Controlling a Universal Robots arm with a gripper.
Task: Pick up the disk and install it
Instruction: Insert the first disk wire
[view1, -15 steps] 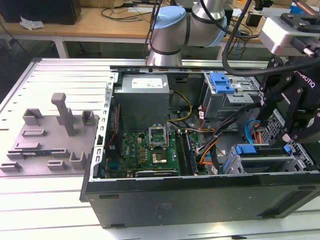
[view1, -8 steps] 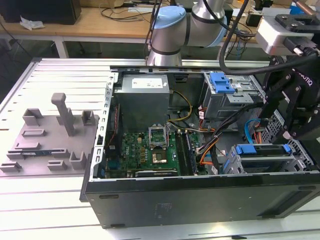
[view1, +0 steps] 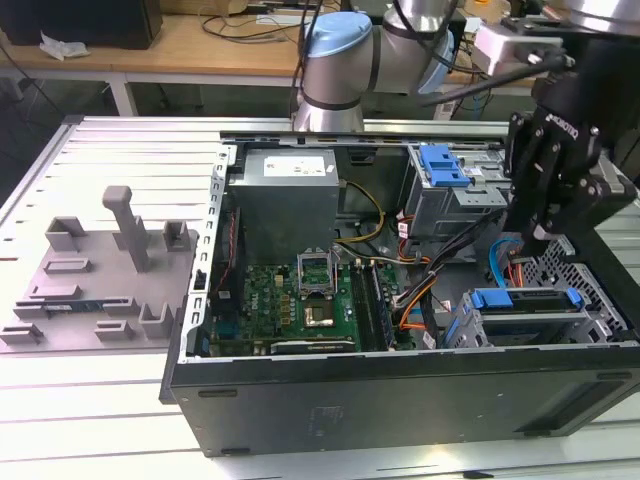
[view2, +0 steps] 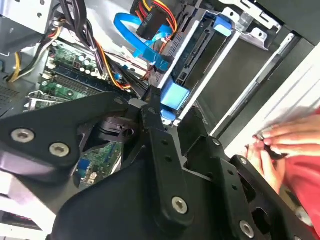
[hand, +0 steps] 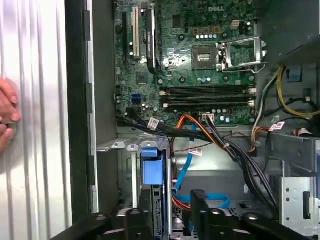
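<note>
Disk (view1: 525, 299) is down in the drive cage (view1: 470, 330) at the near corner of the open computer case (view1: 400, 400), on the exterior view's right, and its blue carrier bracket lies level along the top of the cage. In the first wrist view the same blue bracket end (hand: 151, 167) sits square in the bay, with a blue data cable (hand: 182, 170) curling just beside it. Right above the disk hangs the claw (view1: 540, 245), pointing down into the case. In the first wrist view its two black fingers (hand: 199, 205) stand apart, with nothing clamped between them. Further into the case lies the green motherboard (view1: 300, 300), with bundles of black and orange wiring running between it and the cage. Over on the exterior view's left, well apart from the case, a grey fixture plate carries an upright grey post (view1: 125, 225) on the slatted metal tabletop (view1: 100, 440). A person's two hands are held together around a small dark object beyond the case wall, close to the disk's corner.
</note>
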